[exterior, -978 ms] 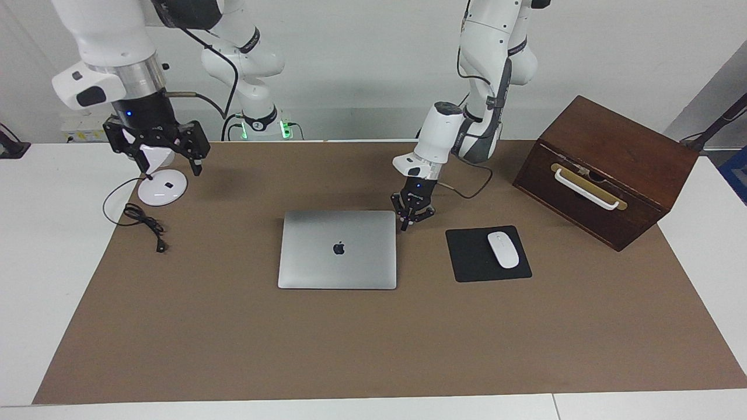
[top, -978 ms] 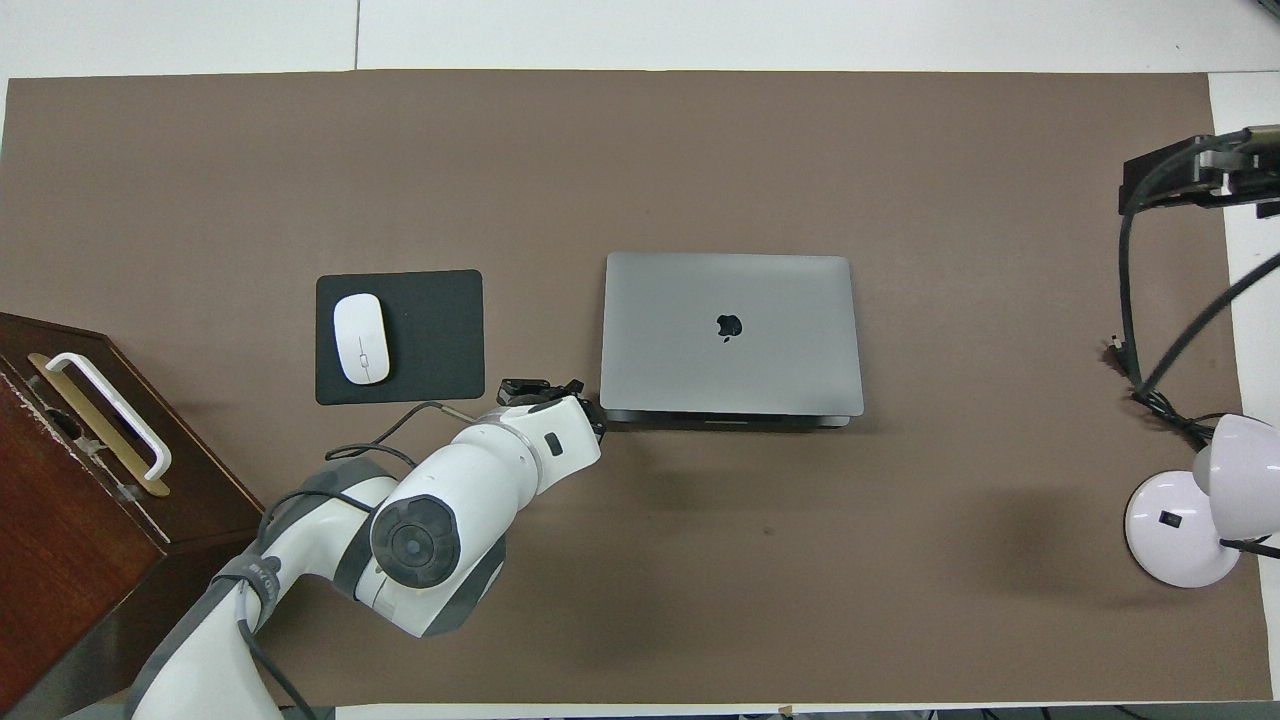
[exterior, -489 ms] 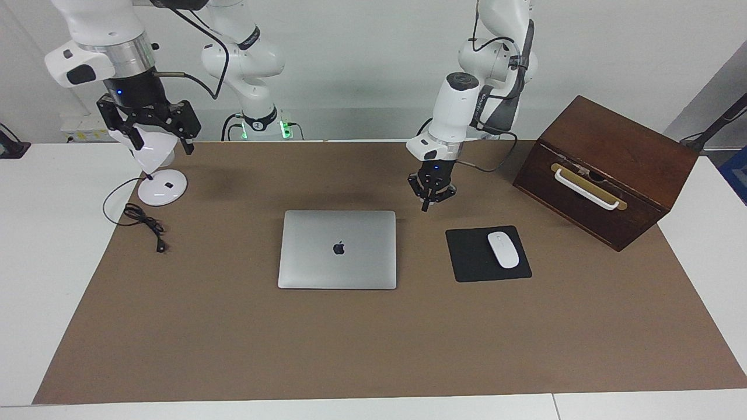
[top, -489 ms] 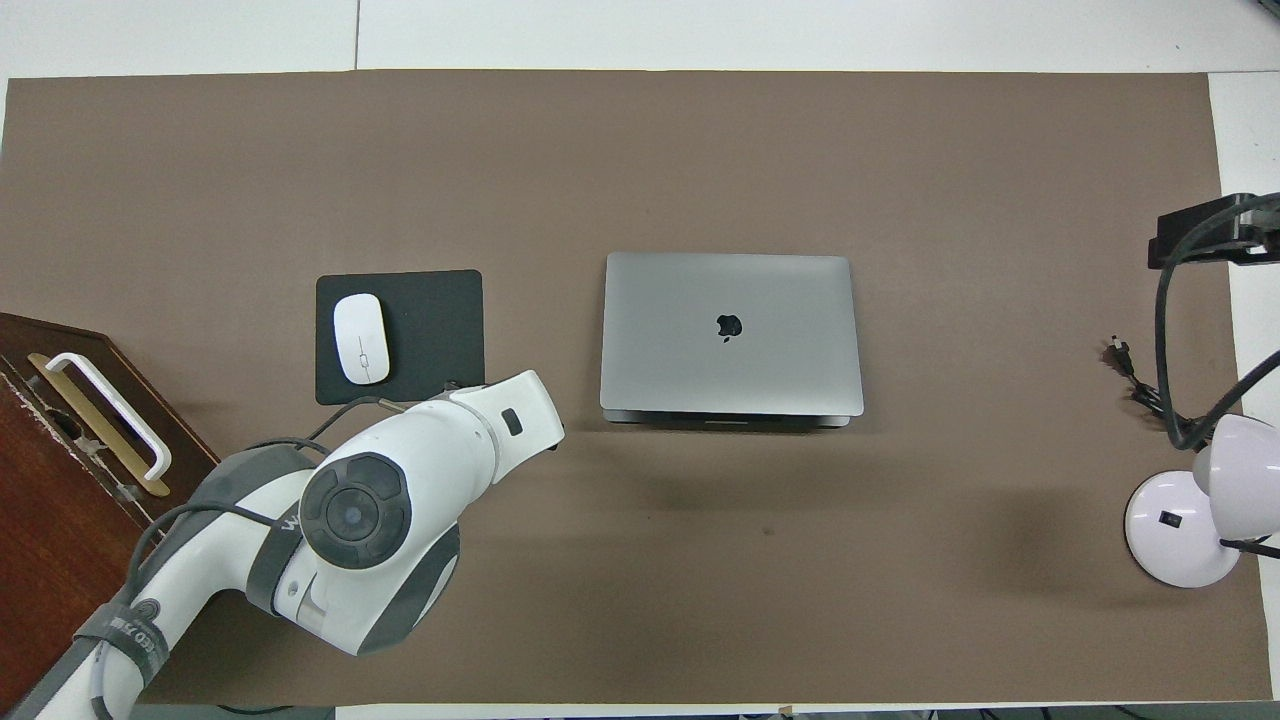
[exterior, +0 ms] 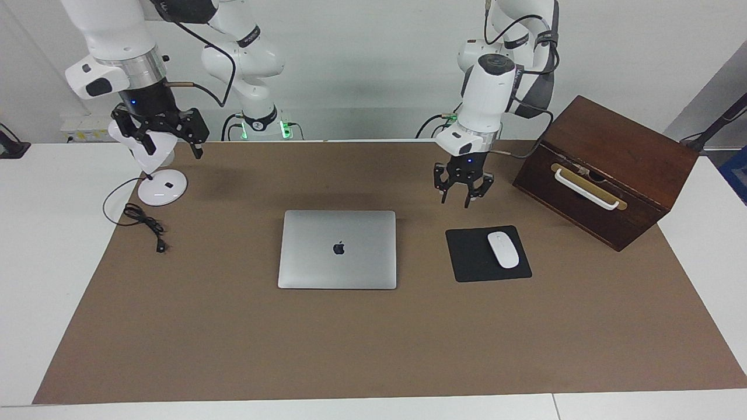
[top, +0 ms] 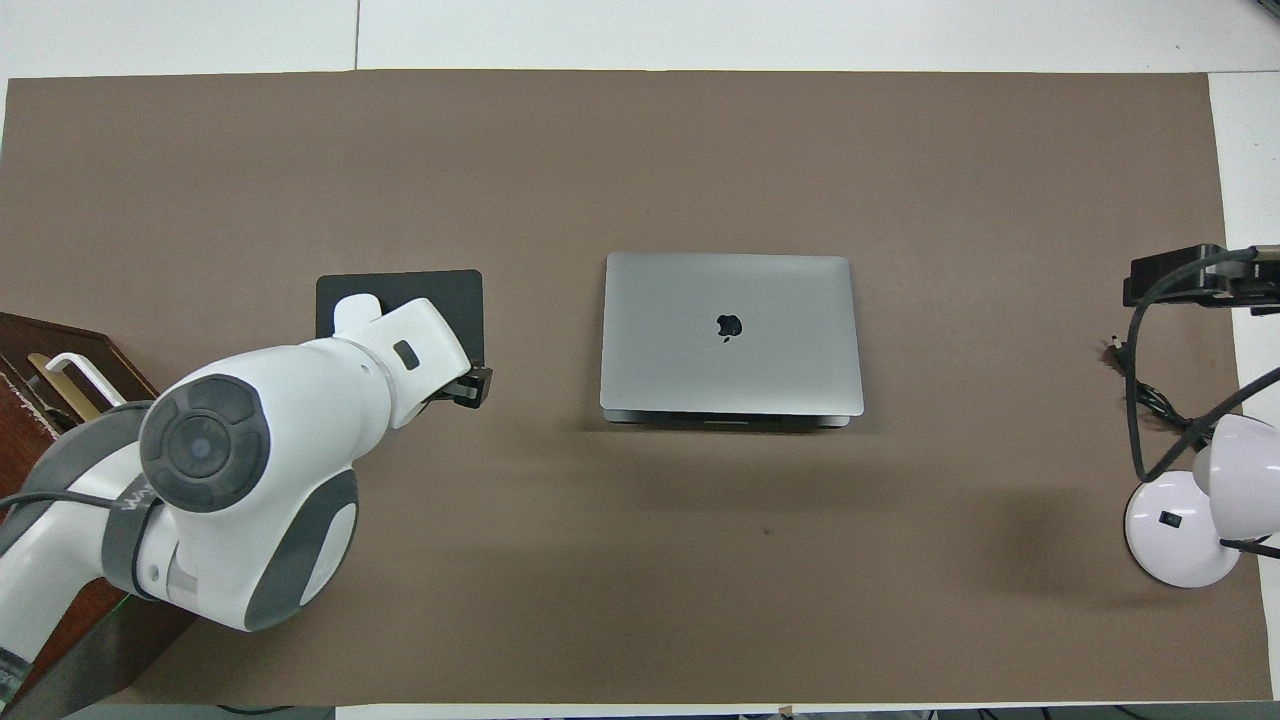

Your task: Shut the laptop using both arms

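Laptop (exterior: pixel 337 249) lying shut mid-bench. Left pincer (exterior: pixel 463 198) hanging over mouse pad (exterior: pixel 467 256), fingers spread, gripping nothing. Right pincer (exterior: pixel 172 149) hovering high above mat, splayed wide, empty.

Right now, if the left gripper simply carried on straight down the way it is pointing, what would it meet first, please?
The left gripper points down, fingers apart. Straight below seems to be the black mouse pad, near its laptop-side edge. Depth is uncertain, so it might land just off the pad's edge.

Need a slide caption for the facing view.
Laptop lies closed; left gripper hangs open above the mouse pad, right gripper open high above the mat.
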